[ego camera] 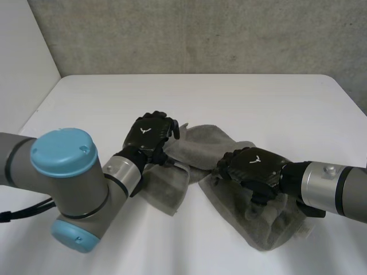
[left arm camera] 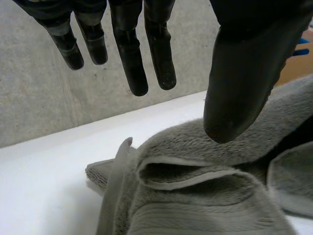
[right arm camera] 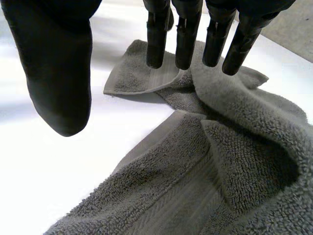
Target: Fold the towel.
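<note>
A grey towel (ego camera: 203, 144) lies crumpled and bunched across the middle of the white table (ego camera: 200, 97). My left hand (ego camera: 150, 133) hovers over the towel's left end, above a folded flap. In the left wrist view its fingers (left arm camera: 133, 58) are straight and its thumb stands apart, with the towel (left arm camera: 195, 196) below and nothing pinched. My right hand (ego camera: 252, 166) is over the towel's right, thicker part. In the right wrist view its fingers (right arm camera: 186, 34) point straight over a loose corner of the towel (right arm camera: 234, 147), thumb wide, holding nothing.
Bare white table surrounds the towel on every side. A grey concrete wall (ego camera: 200, 34) rises behind the table's far edge. My left arm's blue-capped elbow (ego camera: 63, 152) stands at the near left.
</note>
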Controlling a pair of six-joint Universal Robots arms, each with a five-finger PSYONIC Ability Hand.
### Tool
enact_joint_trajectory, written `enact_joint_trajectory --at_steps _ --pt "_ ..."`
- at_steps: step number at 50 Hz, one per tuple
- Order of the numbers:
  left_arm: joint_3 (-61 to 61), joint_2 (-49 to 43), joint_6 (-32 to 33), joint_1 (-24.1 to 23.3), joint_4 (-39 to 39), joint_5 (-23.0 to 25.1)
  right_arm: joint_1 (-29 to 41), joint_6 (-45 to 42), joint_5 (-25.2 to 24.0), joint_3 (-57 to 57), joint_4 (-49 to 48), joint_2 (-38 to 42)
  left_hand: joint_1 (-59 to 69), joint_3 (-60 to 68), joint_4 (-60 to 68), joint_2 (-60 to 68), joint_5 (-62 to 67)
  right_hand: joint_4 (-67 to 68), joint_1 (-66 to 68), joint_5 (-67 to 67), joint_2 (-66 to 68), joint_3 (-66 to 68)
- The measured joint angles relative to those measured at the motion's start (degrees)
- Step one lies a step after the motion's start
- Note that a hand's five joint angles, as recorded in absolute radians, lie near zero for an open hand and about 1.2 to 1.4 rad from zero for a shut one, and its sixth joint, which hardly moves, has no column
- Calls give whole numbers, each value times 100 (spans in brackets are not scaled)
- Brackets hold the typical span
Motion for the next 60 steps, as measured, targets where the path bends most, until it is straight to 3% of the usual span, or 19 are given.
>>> enact_joint_trajectory --at_steps 13,24,32,41,46,50,53,60 --pt "231 -598 283 -6 405 -73 -13 21 180 532 -763 -93 0 0 0 -4 -20 0 0 1 0 0" --pt "464 -743 268 -115 430 -62 94 1461 1527 1162 -2302 -887 0 0 0 -4 -13 0 -8 -164 -5 0" --pt "742 -1072 272 -161 411 -54 153 2427 2084 1335 -3128 -1156 0 0 0 -4 67 0 -10 -194 -5 0" --pt "888 -1418 277 -158 372 -15 198 2630 2129 1130 -3476 -315 485 0 0 484 615 0 89 146 89 0" --pt "965 -1534 277 -154 370 -9 164 2588 2139 950 -3477 180 1395 0 0 1427 1537 0 1046 1081 1063 0" --pt "1036 -1572 275 -142 365 -27 130 2568 2104 858 -3464 437 3372 0 0 3372 3493 0 2971 3001 2987 0" --pt "1041 -1533 273 -117 346 -42 111 2561 2024 837 -3453 492 3498 0 0 3511 3705 0 4505 4574 4387 0" --pt "755 -1029 248 10 51 -45 48 2415 1467 812 -3184 15 3502 0 0 3511 3706 0 4656 4785 4483 0"
